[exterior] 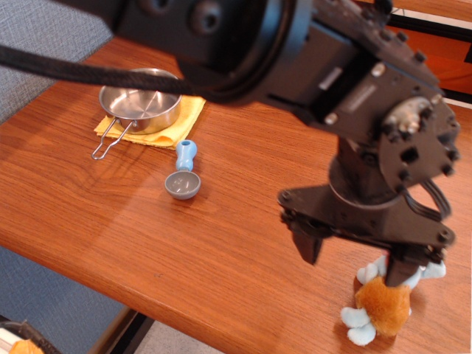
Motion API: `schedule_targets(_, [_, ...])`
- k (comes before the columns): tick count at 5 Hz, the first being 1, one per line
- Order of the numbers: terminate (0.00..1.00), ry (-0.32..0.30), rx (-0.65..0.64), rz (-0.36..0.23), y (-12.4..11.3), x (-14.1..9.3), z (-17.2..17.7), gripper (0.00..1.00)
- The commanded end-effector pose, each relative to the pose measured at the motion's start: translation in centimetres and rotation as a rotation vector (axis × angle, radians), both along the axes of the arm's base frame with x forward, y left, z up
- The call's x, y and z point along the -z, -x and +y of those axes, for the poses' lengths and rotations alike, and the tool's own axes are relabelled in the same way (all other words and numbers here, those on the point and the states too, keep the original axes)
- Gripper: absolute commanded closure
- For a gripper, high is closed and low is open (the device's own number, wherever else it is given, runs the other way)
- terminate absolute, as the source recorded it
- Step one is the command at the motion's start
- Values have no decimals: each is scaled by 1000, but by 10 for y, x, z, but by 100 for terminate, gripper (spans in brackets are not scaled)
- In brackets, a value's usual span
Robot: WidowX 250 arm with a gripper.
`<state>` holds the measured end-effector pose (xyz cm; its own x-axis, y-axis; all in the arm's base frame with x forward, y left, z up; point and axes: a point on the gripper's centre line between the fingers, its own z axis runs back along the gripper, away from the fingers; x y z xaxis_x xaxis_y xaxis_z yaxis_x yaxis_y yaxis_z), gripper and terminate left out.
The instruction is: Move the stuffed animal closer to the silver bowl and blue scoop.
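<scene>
On the tabletop (243,243), which is a reddish-brown wood surface with fine grain and a soft shine, the plush (383,302) lies near the front right corner. Its orange-brown belly and pale blue feet show, while its upper part is hidden behind the arm. The end effector (355,259) hangs just above it with its two dark fingers spread wide apart and nothing between them; the right finger (398,269) stands in front of the plush's head, and the left finger is over bare wood beside it (whether the finger touches the toy, I cannot tell).

Well apart, at the back left, the bowl (140,108) sits on a yellow cloth (184,122), and its wire handle (107,140) reaches over the cloth edge toward the front. The scoop (184,173) lies just in front of the cloth, cup to the front, handle pointing to the bowl.

Left of the tabletop is a blue-grey carpet-like wall (44,44). Behind the tabletop an orange panel with black bars (435,44) is seen. A thick black cable (66,70) crosses the upper left.
</scene>
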<state>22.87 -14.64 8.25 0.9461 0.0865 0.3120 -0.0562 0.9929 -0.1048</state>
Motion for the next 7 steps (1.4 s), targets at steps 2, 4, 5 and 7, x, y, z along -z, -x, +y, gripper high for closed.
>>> schedule_targets(2, [0,70,58,43,-12,36,-33,0])
schedule_targets(4, [0,8,11,94,-19,53,-32,0])
schedule_targets(5, [0,-5,-6,122,-21,57,-29,0])
schedule_targets(7, [0,3,-12,108,-19,45,-22,100])
